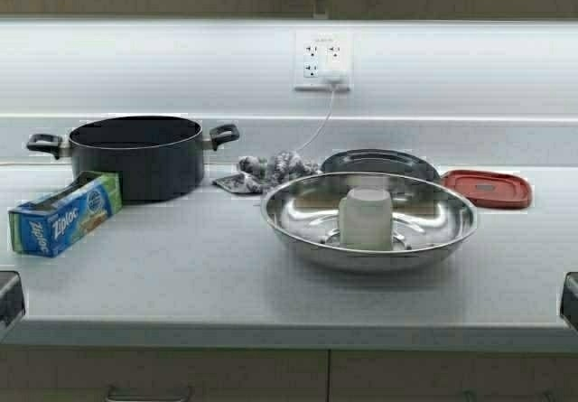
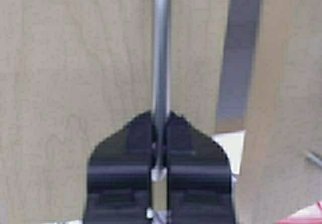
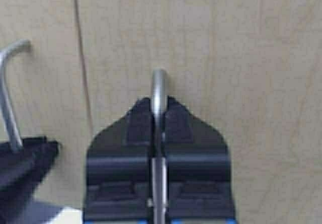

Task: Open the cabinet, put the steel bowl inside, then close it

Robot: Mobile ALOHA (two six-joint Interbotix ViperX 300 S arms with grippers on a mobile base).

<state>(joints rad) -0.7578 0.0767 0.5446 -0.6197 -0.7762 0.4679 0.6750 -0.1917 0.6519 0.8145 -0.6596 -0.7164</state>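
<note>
Upright, steel bowl [image 1: 368,224], rim skyward.

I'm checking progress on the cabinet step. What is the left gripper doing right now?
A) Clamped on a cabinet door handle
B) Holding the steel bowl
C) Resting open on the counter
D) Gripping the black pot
A: the left gripper is shut on the cabinet's silver bar handle.

Tan wood-grain on the cabinet door [image 2: 75,83], with a plain silver bar handle [image 2: 161,58]. Both grippers [image 2: 160,148] [image 3: 159,148] are black. On the pale grey countertop [image 1: 181,285]: shiny silver steel bowl [image 1: 298,221] with a white cup [image 1: 366,219] inside, black pot [image 1: 135,158], blue-green Ziploc box [image 1: 63,214], red lid [image 1: 488,189], dark plate [image 1: 379,162], grey-white patterned cloth [image 1: 266,172].
</note>
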